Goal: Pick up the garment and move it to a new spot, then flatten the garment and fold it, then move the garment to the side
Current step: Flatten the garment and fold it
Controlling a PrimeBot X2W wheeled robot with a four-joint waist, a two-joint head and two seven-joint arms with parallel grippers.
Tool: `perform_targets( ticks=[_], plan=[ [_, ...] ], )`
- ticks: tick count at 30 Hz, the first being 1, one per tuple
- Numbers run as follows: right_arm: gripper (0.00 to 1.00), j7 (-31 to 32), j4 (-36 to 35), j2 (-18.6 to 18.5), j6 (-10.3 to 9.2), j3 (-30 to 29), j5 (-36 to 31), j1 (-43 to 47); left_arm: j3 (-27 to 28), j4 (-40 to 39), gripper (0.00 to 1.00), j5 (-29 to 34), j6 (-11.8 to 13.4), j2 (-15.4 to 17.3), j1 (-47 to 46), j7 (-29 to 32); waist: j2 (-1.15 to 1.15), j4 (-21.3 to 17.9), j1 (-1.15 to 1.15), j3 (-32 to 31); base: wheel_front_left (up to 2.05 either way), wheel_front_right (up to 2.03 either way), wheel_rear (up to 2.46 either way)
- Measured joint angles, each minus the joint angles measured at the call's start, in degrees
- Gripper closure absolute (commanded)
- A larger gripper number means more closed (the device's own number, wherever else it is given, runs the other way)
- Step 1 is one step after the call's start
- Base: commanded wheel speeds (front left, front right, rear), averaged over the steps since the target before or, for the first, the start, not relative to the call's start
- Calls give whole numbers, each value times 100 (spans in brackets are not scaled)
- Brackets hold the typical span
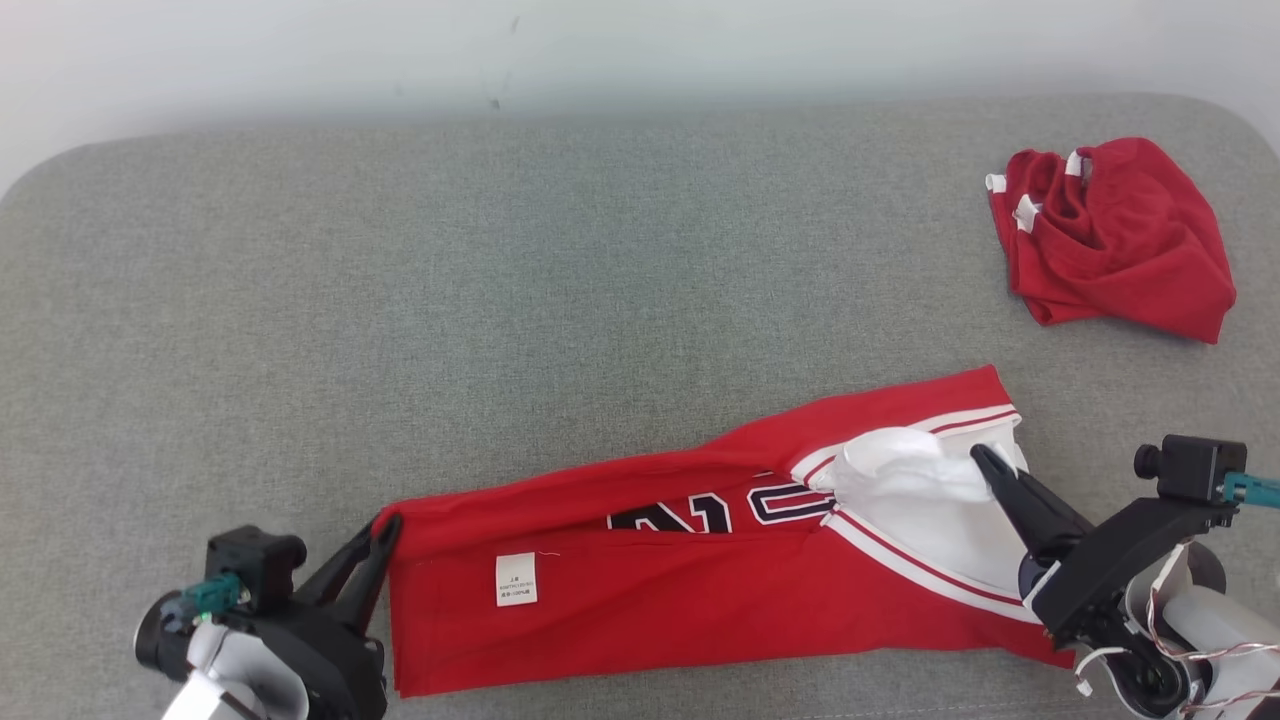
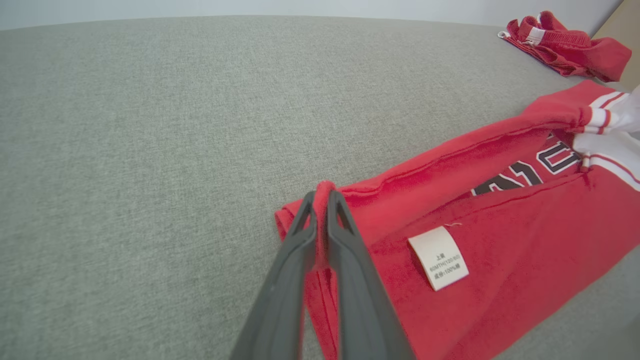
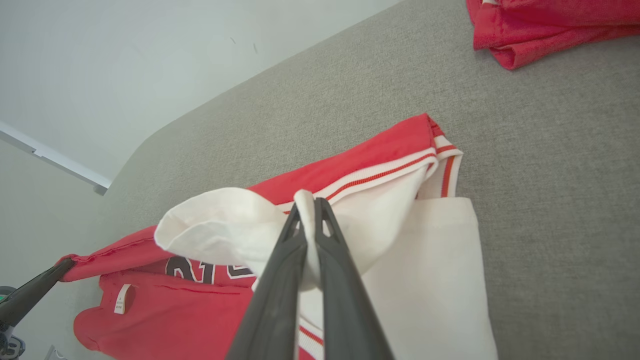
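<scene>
A red garment (image 1: 700,590) with white sleeve, dark numerals and a white care label lies stretched along the near edge of the grey surface (image 1: 500,300). At its left corner my left gripper (image 1: 388,527) is shut on a pinch of red fabric; the left wrist view has the garment (image 2: 500,235) pinched between the fingers of that gripper (image 2: 322,195). My right gripper (image 1: 978,456) is shut on the white sleeve at the right end, lifting a fold of it. In the right wrist view, white cloth of the garment (image 3: 215,230) is held in that gripper (image 3: 307,200).
A second red garment (image 1: 1115,235) lies crumpled at the far right of the grey surface; it is also visible in the wrist views as a red heap (image 2: 565,45) and red bundle (image 3: 550,25). A pale wall runs behind the surface's far edge.
</scene>
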Motion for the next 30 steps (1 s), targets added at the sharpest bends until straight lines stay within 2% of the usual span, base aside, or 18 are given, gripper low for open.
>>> perform_targets(
  ticks=[2, 3, 4, 5, 6, 7, 18, 25, 30],
  plan=[
    [76, 5, -2, -7, 0, 29, 11, 44, -32, 54, 55, 0, 0, -18, 47, 32, 0, 2, 0, -14, 0, 0, 0],
    [61, 14, -3, -10, 0, 36, 13, 79, -40, 77, 9, 0, 0, -26, 49, 49, 0, 3, 0, -22, 0, 0, 0],
    [53, 49, -1, -12, 0, 56, 21, 107, -45, 99, 0, 0, 0, -30, 49, 56, 0, 3, 0, -29, 0, 0, 0],
    [21, 54, 3, -12, 0, 78, 21, 123, -49, 131, 0, 0, 0, -32, 49, 90, 0, 3, 0, -39, 0, 0, 0],
    [5, 55, -1, -13, 0, 88, 23, 144, -54, 172, 0, 0, 1, -34, 52, 94, 0, 3, 0, -54, 0, 0, 0],
    [0, 56, -5, -16, 0, 89, 41, 177, -55, 192, 0, -1, 2, -34, 59, 94, 0, 2, 0, -67, 0, 0, 0],
    [0, 88, -75, -131, 0, 104, 232, 467, 84, 187, 0, -75, 157, -56, 191, -2, 0, -17, 0, -219, 0, 0, 0],
    [0, -412, -89, -116, -7, -189, 270, 541, 289, -55, 0, -86, 333, -99, 277, -170, 0, -38, 0, -292, 0, 0, 0],
    [0, -568, -55, -56, -208, -380, 156, 547, 477, -223, 0, -143, 506, -152, 470, -268, 0, -76, 0, -388, 0, 0, 0]
  ],
)
